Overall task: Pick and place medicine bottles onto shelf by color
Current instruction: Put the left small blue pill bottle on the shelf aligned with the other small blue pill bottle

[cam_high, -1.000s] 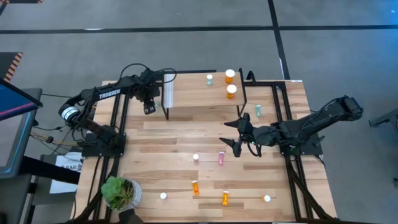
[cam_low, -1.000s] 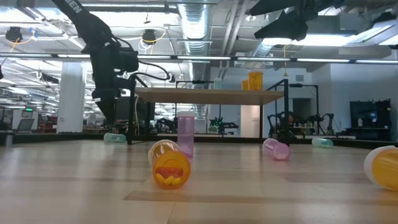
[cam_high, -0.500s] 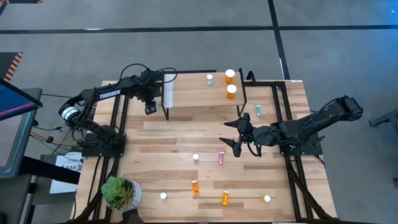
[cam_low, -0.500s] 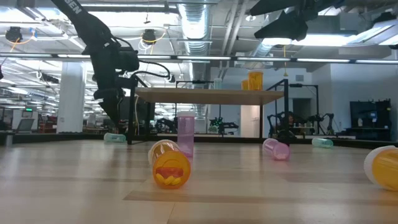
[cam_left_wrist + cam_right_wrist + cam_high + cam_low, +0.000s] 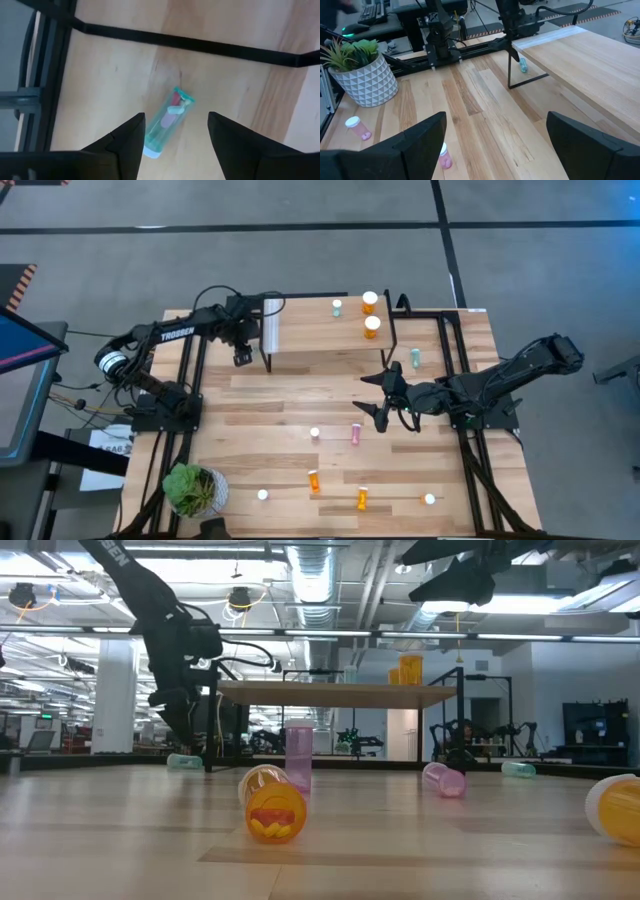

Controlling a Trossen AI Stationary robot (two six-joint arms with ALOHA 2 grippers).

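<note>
1. Two arms over one wooden table [image 5: 300, 390]; the shelf [image 5: 320, 335] sits toward twelve o'clock, already carrying two orange bottles [image 5: 371, 326].
2. Left gripper [image 5: 175, 145], fingers spread and empty, hovers by the shelf's nine o'clock end; right gripper [image 5: 378, 394] waits mid-table, splayed wide, holding nothing.
3. Lying between the left fingers, a pale green bottle [image 5: 167, 122] looks light, rigid and slick, likely to roll; I'd pinch across its barrel mid-length.

Pale green bottle [image 5: 168, 123] (pinkish pills inside), white geometric-patterned pot [image 5: 366, 83], green plant [image 5: 351, 49].
</note>
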